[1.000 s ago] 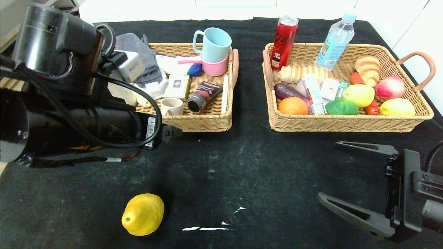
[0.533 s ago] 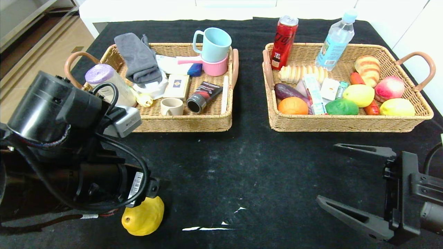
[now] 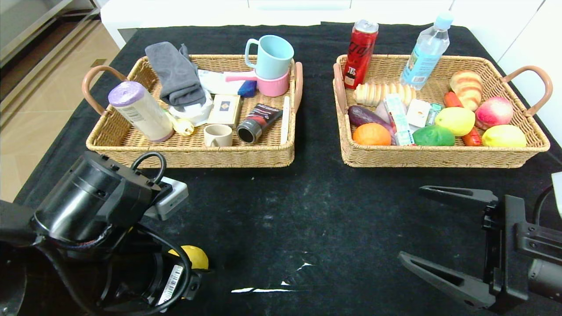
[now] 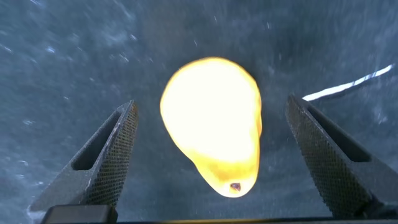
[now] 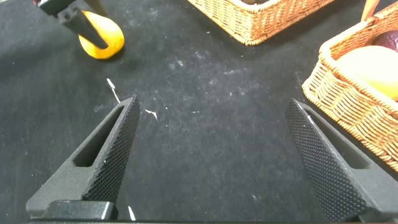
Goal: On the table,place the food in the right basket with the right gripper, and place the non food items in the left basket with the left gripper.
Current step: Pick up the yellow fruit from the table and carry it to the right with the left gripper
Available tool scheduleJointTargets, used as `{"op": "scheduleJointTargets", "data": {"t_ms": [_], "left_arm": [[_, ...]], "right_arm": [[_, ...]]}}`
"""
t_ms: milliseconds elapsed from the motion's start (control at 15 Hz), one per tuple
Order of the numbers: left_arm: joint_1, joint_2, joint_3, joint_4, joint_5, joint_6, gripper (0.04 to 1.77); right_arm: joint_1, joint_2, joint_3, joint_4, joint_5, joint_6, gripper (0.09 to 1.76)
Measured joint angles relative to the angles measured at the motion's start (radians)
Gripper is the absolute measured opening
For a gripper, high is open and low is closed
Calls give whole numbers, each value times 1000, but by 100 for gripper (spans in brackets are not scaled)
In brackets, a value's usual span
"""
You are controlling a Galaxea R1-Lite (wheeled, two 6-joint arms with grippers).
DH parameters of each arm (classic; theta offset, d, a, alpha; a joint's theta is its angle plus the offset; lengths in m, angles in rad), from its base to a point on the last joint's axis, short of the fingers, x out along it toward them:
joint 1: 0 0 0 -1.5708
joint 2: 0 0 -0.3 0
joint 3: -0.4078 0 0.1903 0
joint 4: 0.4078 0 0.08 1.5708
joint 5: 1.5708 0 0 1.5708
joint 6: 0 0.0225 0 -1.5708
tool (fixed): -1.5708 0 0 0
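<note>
A bumpy yellow fruit [image 4: 214, 124] lies on the black table [image 3: 307, 206] at the near left; in the head view only its top [image 3: 193, 256] shows past my left arm [image 3: 101, 219]. My left gripper [image 4: 211, 106] is open above it, one finger on each side, not touching. My right gripper [image 3: 412, 223] is open and empty over the near right of the table, also in the right wrist view [image 5: 212, 106]. The left basket [image 3: 189, 153] holds the cosmetic tube [image 3: 259, 123], cream cup [image 3: 218, 135] and white marker [image 3: 286, 115]. The right basket [image 3: 439, 156] holds a lemon [image 3: 456, 120] and other food.
White scuffs [image 3: 268, 287] mark the cloth at the near centre. A red can [image 3: 360, 52] and a water bottle [image 3: 426, 50] stand at the far edge of the right basket. Mugs [image 3: 272, 66] and a purple-lidded bottle [image 3: 140, 109] are in the left basket.
My left arm has drawn back from over the left basket to the near left and now hangs over the yellow fruit. The right gripper has barely moved.
</note>
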Motion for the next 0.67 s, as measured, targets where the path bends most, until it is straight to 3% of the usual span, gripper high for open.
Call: {"op": "scheduleJointTargets", "data": {"t_ms": [667], "left_arm": [[-4,49,47,-12,2,-42,172]], "right_arm": [[4,4,1,-1,-11,0,171]]}}
